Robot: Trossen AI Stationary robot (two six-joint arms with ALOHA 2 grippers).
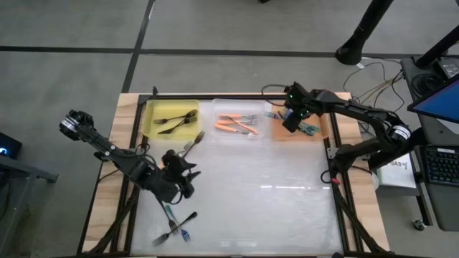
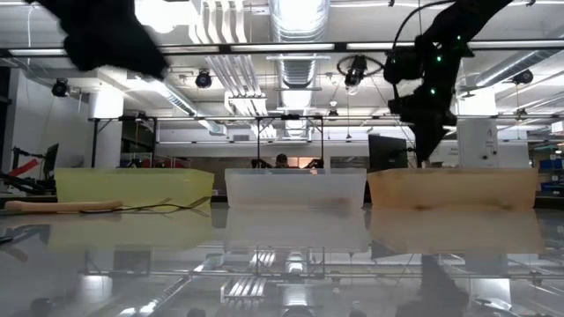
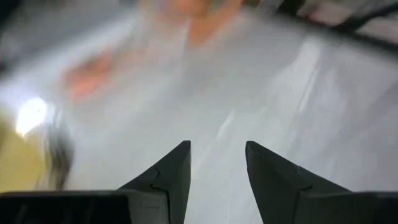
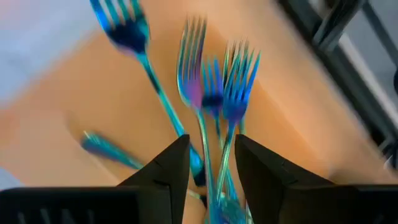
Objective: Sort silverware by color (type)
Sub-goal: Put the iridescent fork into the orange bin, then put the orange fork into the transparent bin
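Taking the clear middle bin (image 1: 237, 127) as the marker: well to its left and nearer the table's front edge, the left gripper (image 1: 188, 180) hangs over the bare white table surface (image 1: 272, 201). From its wrist view the two dark fingers (image 3: 171, 177) stand apart with only white table between them, so it holds nothing. Just in front of that gripper lie a few loose forks (image 1: 176, 226) (one teal-handled, the others dark), and another dark fork (image 1: 192, 143) lies between the gripper and the yellow bin.

Directly left of the clear bin sits the yellow bin (image 1: 152, 118), with black-handled forks (image 1: 176, 122) inside. The clear bin itself holds the orange-handled forks (image 1: 238, 125), one lying crosswise over the others.

Directly right of the clear bin is the orange bin (image 1: 276, 132), and the right gripper (image 1: 290, 122) hovers above it. In its wrist view the fingers (image 4: 168, 171) are parted a little, and the teal-blue forks (image 4: 211, 81) lie spread on the bin floor below, tines fanned away from the gripper; one handle runs through the gap between the fingers, but I cannot tell whether it is pinched or lying free underneath.

From table level the three bins stand in a row, the right arm (image 2: 432, 79) above the orange one.
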